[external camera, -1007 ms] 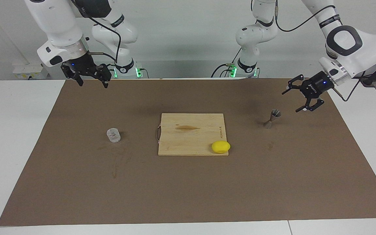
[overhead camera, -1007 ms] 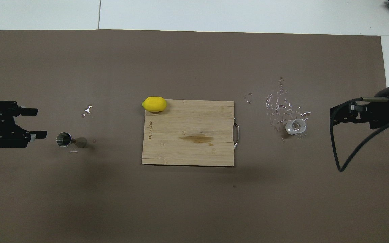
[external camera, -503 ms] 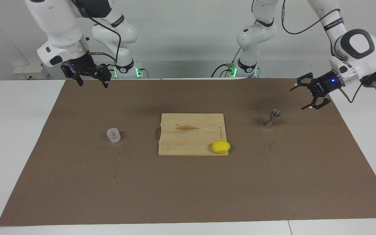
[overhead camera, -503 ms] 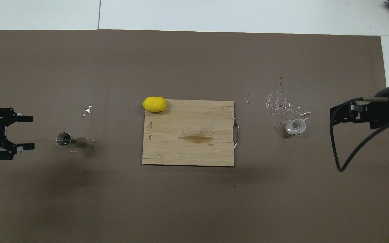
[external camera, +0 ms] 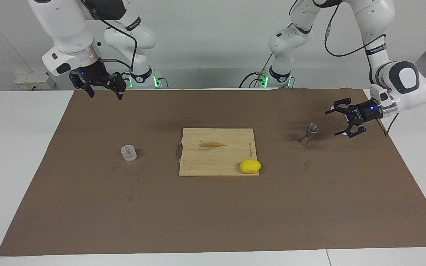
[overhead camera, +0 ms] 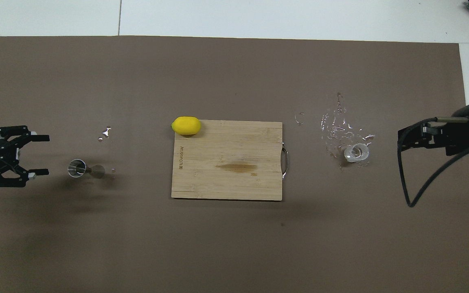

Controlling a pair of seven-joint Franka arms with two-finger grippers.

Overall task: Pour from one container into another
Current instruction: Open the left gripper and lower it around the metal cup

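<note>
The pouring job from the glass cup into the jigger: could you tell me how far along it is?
Nothing is done yet: the glass cup and jigger stand apart, ungripped. In hand: the open left gripper is higher than the jigger, not touching. The right gripper waits open. Grasping and pouring remain.

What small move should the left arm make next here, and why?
Probably ease the left gripper down and sideways toward the jigger until its open fingers straddle the narrow waist. The gripper hovers well above the mat, beside the upright jigger, turned toward it but apart from it, holding nothing. The right gripper waits open, up near its base, and the glass cup stands untouched on the mat.
</note>
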